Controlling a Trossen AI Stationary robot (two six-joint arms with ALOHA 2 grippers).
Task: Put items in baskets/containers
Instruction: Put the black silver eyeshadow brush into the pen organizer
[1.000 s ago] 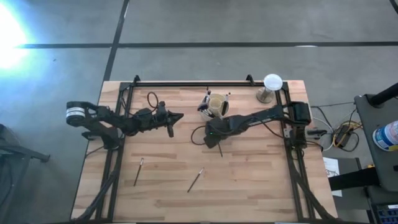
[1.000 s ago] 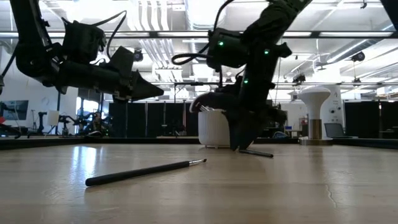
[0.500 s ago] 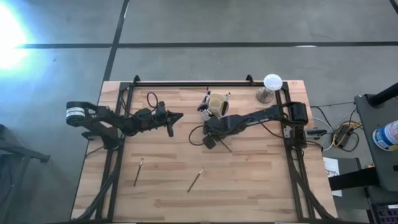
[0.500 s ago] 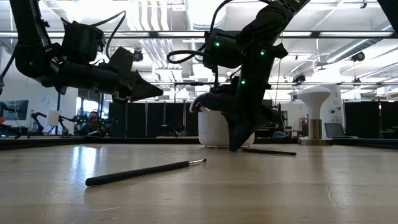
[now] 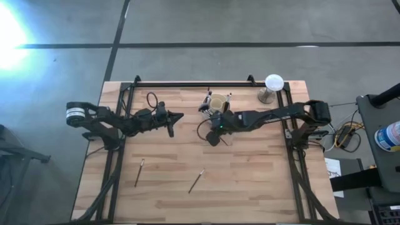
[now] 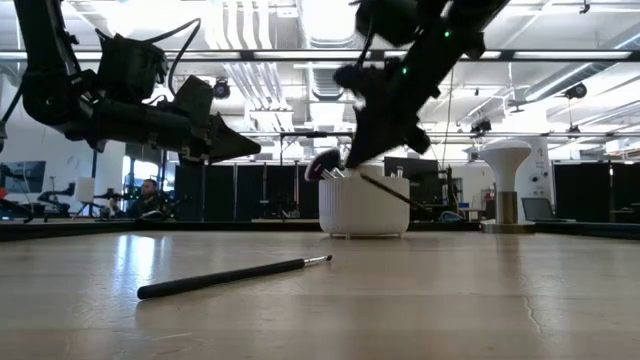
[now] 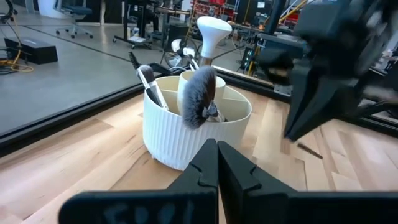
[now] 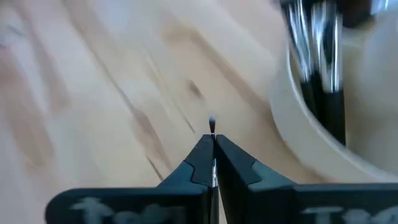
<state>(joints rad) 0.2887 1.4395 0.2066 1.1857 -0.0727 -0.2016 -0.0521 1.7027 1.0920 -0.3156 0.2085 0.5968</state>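
Your wooden bench (image 5: 250,181) carries the cream holder (image 5: 218,105) near its far edge, brushes standing inside — two brushes (image 5: 196,180) lie near the front edge. Your right hand (image 5: 215,132) is clamped on a thin brush (image 8: 212,127) beside the holder; your left hand (image 5: 171,125), fingers together, hovers toward the left edge.

Holder (image 5: 218,104) far centre on surface (image 5: 250,181), brushes (image 7: 198,99) standing in it. Globe on stand (image 5: 272,87) far right. Two loose brushes near: one left (image 5: 139,172), one centre (image 5: 196,180).
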